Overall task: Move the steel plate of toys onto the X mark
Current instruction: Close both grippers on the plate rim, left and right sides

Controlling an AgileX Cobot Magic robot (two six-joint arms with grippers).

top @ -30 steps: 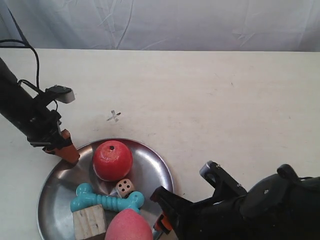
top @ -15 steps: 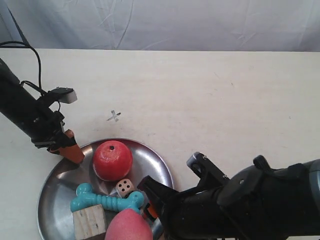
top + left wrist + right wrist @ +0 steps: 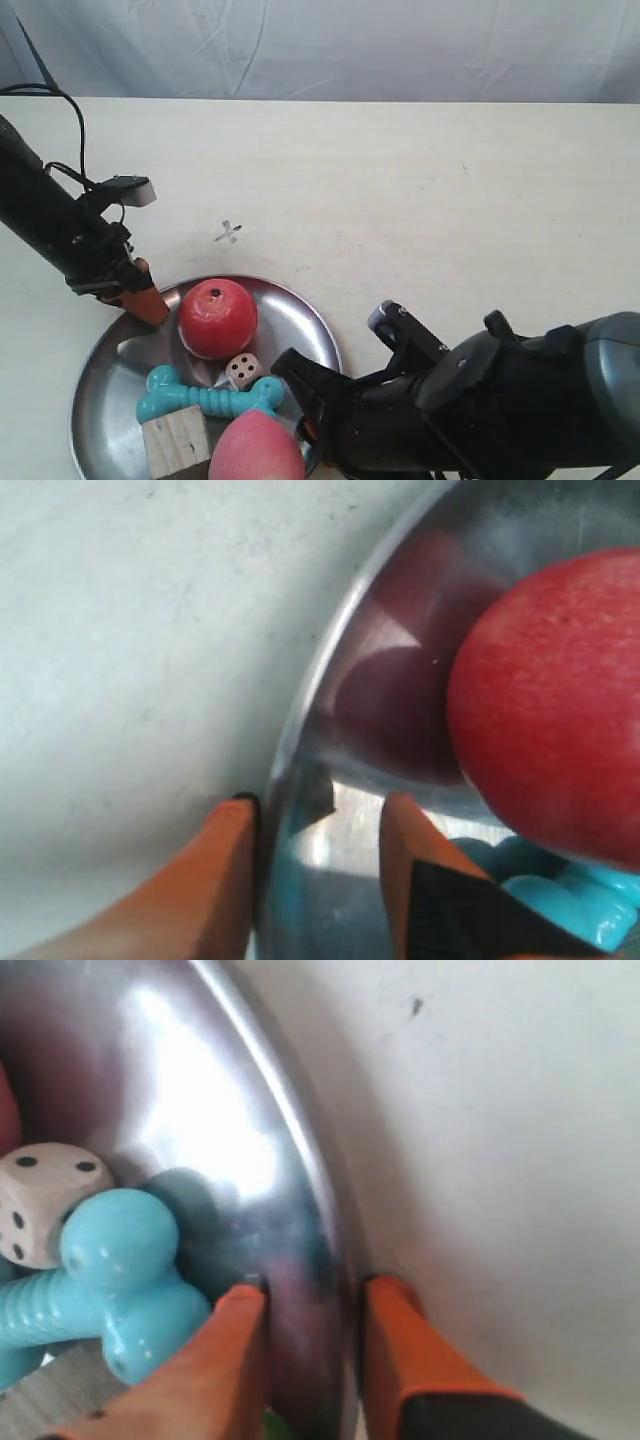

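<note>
Once the right gripper [image 3: 312, 1288] and the left gripper [image 3: 320, 802] are both pinching the steel plate [image 3: 300, 320], carrying to the X mark [image 3: 228, 233] at 12 o'clock can start.

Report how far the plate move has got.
Done: the left gripper and right gripper each have jaws straddling the rim of the steel plate, on opposite sides. In hand: securing that grip; the jaws are not yet clamped. Left: the plate, with the toys aboard, sits short of the X mark, which is uncovered.
</note>
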